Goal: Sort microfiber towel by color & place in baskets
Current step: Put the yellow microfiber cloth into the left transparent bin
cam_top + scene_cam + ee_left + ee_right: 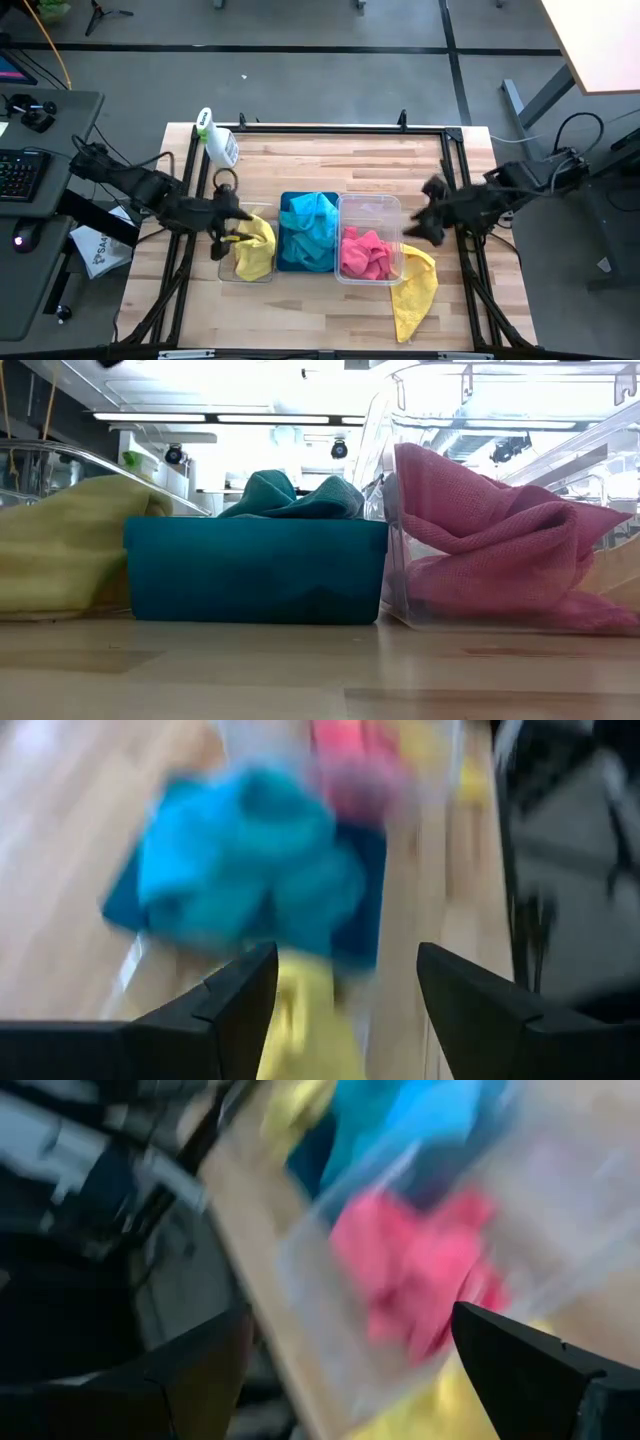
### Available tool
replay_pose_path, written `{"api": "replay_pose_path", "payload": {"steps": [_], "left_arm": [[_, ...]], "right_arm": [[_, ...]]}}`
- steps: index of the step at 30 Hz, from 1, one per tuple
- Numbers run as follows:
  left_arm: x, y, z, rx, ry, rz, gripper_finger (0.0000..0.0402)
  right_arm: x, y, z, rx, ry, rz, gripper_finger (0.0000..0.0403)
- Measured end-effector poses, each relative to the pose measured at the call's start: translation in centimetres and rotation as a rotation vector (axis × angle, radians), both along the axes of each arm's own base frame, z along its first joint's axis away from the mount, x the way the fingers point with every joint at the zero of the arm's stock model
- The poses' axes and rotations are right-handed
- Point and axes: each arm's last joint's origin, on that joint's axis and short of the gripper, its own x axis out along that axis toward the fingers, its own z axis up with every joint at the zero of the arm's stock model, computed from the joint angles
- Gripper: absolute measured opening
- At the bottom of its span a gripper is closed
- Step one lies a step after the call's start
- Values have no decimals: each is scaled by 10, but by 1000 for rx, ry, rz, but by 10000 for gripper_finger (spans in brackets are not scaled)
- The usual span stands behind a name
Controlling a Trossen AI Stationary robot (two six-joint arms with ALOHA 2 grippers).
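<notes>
Three baskets stand side by side in a row across the counter: a clear basket on the left, a solid teal basket in the middle and a clear basket on the right. The long axis of each runs front to back.

Towels: one yellow towel lies in the left clear basket, cyan-blue cloth fills the teal basket, and pink cloth is bunched in the right clear basket. The piece counts cannot be told. A second yellow towel lies on the counter at the right basket's front corner, its long axis running toward the front edge.

The left end effector hovers at the left basket, fingers spread and empty. The right end effector hovers beside the right basket, fingers wide apart, holding nothing.

A white spray bottle stands at the counter's back left.
</notes>
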Motion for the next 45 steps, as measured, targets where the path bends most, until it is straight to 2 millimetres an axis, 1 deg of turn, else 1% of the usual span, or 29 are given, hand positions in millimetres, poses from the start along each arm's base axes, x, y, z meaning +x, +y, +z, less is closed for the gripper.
{"api": "replay_pose_path", "payload": {"steps": [2,5,9,12,15,17,20,23,26,29,31,34,36,38,40,42,44,45], "left_arm": [[4,-2,8,8,-100,36,229],[7,-6,14,14,-187,44,230],[14,-11,14,9,-217,52,230],[16,-12,15,0,-229,58,230],[16,-11,15,7,-231,70,230],[16,-11,15,30,-234,75,230],[16,-10,15,46,-238,82,230],[16,-10,15,49,-239,84,230],[16,-10,15,52,-239,86,230],[16,-10,15,61,-243,99,230],[16,-9,15,69,-247,110,230],[16,-8,15,84,-254,129,230],[16,-8,15,96,-255,129,230],[16,-8,16,109,-256,120,230],[15,-8,17,124,-263,111,230],[14,-7,23,141,-278,109,230],[9,-3,35,157,-316,109,230],[6,-2,44,171,-341,113,230]], "right_arm": [[-3,11,-5,68,48,51,337],[-9,34,-29,81,179,97,337],[-19,64,-76,45,374,113,337],[-28,75,-110,5,486,76,337],[-32,74,-136,-53,555,42,337],[-34,70,-149,-96,584,39,337],[-33,62,-162,-164,595,45,337],[-32,57,-175,-205,596,100,337],[-28,57,-190,-181,564,174,337],[-24,56,-206,-138,514,192,337],[-25,51,-216,-121,525,150,337],[-30,44,-229,-97,597,56,336],[-32,42,-235,-80,644,37,327],[-32,43,-237,-69,666,35,305],[-31,45,-234,-55,679,42,258],[-28,49,-224,-45,684,65,185],[-28,53,-208,-65,722,107,86],[-28,54,-198,-86,748,134,45]]}}
